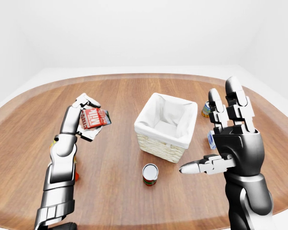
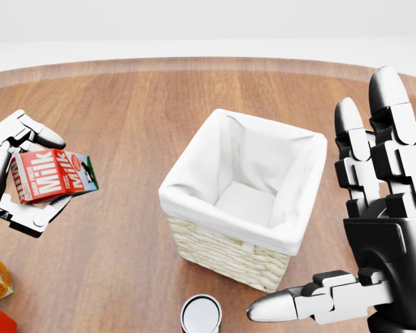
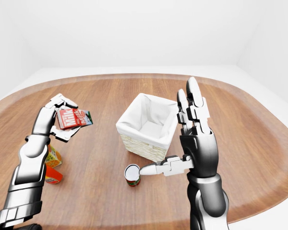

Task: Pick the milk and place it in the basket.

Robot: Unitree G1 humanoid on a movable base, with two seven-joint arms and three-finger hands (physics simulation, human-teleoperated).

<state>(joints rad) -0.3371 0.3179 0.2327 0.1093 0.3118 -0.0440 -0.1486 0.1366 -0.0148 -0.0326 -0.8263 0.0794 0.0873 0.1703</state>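
Blocking part of the scene, my right hand (image 2: 374,229) stands raised at the right with its fingers straight up and its thumb pointing left, holding nothing; in the left-eye view it hides most of a small can (image 1: 206,109) and a blue-and-white item (image 1: 210,140) that I cannot identify. My left hand (image 2: 14,180) is cut off at the head view's left edge; its fingers are pressed around the milk carton (image 2: 52,175), which hangs above the wooden table (image 2: 125,125), well left of the basket (image 2: 246,198) and tilted on its side. Bare wood lies between carton and basket, and the table's far rim curves well beyond both. White cloth lines the wicker basket, and nothing shows inside it. Just near of it stands a pale-topped can (image 2: 201,314), partly cropped. Two orange and red packages (image 3: 52,165) lie beside my left forearm, their labels unreadable.
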